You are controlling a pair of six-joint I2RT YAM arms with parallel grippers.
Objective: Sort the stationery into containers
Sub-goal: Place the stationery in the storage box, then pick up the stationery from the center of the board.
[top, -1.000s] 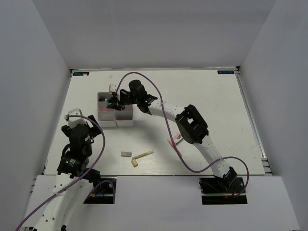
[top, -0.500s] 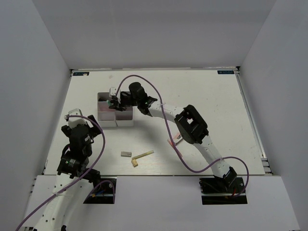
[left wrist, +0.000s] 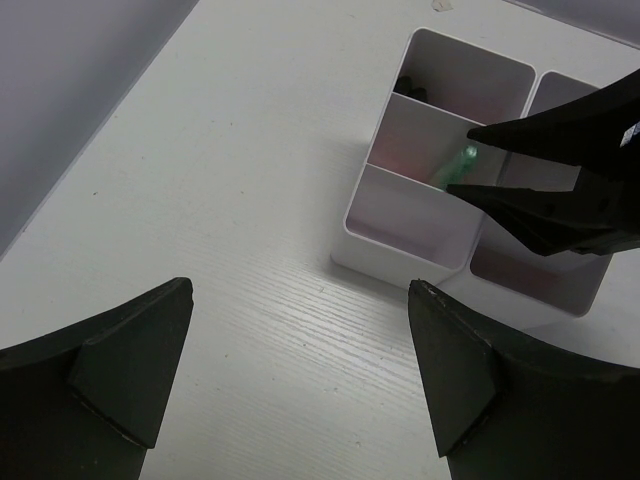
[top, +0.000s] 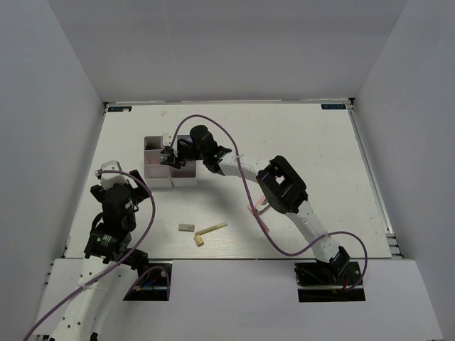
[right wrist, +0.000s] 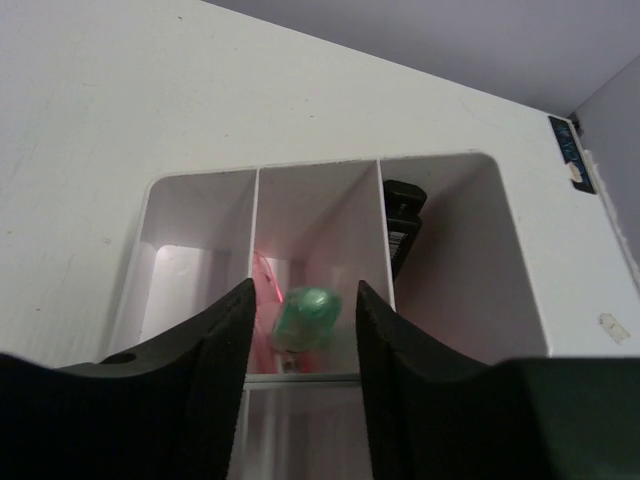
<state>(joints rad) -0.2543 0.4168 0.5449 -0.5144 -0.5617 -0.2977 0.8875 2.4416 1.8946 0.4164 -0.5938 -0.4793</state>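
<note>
Right wrist view, mid-frame: right gripper [right wrist: 303, 296] jaws stand clear of the green highlighter [right wrist: 308, 320] in the box [right wrist: 330, 163] — I'd lift straight up — left gripper [left wrist: 300, 290] gapes, empty.

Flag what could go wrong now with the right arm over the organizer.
1. The green marker leans in the middle compartment, between the fingers of the right end effector. Pulling away sideways could snag it and flick it out.
2. Those fingers hang close to the dividers. A slanted retreat may catch a wall and shove or tip the organizer.
</note>
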